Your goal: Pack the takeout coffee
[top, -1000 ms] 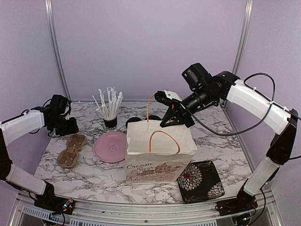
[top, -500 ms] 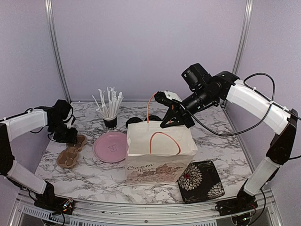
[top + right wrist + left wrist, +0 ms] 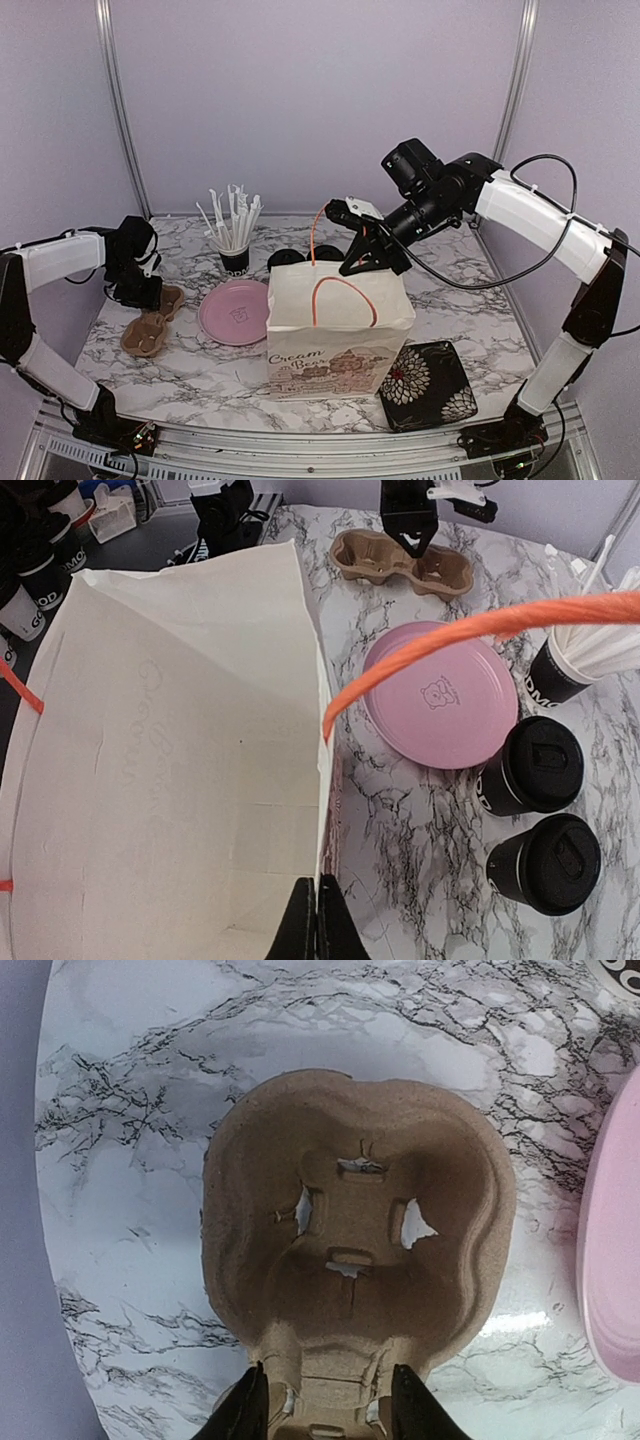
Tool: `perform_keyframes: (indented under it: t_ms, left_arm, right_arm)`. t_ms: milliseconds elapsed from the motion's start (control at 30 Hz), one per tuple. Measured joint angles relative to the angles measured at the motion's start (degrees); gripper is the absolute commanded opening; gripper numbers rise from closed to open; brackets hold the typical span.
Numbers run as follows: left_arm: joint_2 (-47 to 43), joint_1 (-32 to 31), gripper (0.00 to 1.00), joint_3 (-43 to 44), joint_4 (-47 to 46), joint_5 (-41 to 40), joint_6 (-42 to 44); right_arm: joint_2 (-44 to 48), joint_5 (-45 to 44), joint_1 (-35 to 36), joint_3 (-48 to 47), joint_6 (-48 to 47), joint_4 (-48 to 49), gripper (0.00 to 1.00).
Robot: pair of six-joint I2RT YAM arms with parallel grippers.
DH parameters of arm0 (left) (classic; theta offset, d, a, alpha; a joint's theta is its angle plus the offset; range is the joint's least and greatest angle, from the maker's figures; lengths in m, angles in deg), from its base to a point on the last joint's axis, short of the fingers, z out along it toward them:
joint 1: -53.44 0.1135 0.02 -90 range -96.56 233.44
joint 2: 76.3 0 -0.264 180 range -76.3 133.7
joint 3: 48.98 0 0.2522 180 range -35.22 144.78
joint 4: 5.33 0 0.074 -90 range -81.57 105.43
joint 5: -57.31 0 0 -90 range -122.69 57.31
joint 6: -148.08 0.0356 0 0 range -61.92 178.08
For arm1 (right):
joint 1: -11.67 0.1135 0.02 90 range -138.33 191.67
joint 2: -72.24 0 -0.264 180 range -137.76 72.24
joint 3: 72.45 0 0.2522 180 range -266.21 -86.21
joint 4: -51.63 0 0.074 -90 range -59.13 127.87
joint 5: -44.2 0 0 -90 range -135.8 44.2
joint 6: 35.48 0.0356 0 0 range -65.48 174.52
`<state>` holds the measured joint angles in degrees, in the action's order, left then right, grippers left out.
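Two takeout coffee cups with black lids [image 3: 540, 765] [image 3: 555, 865] stand side by side on the marble beside the open white paper bag [image 3: 170, 780]. From the top view they show only as dark shapes [image 3: 284, 260] behind the bag [image 3: 335, 330]. My right gripper [image 3: 318, 915] is shut on the bag's rim, pinching its wall at the back edge [image 3: 352, 266]. My left gripper [image 3: 325, 1400] is at the far left, closing on the narrow middle of the brown cup carrier [image 3: 360, 1220], which lies on the table [image 3: 150, 325].
A pink plate [image 3: 235, 312] lies between carrier and bag. Behind the plate stands a black cup full of white sticks [image 3: 234, 258]. A black floral dish [image 3: 428, 385] sits to the right of the bag at the front. The bag's orange handle [image 3: 480, 630] arcs over its top.
My left gripper has come in from the left, lowered over the carrier's middle and narrowed its jaws around it. The right gripper and the bag have barely moved.
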<state>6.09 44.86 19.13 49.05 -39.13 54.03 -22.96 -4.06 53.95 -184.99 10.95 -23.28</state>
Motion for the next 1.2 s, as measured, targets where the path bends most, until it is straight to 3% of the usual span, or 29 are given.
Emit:
perform_keyframes:
  t_ms: [700, 833, 1200]
  left_arm:
    - [5.90, 0.39, 0.40, 0.24, 1.31, 1.07, -1.11]
    - [6.40, 0.39, 0.34, 0.37, 1.38, 1.62, -1.22]
    - [4.98, 0.39, 0.30, 1.22, 2.32, 2.56, -1.36]
  right_arm:
    - [-1.55, 0.20, 0.00, -0.66, -0.44, -0.68, 0.00]
    - [-1.55, 0.20, 0.07, -0.68, -0.44, -0.68, 0.00]
    - [-3.19, 0.22, 0.35, -2.19, -0.37, -1.01, 0.00]
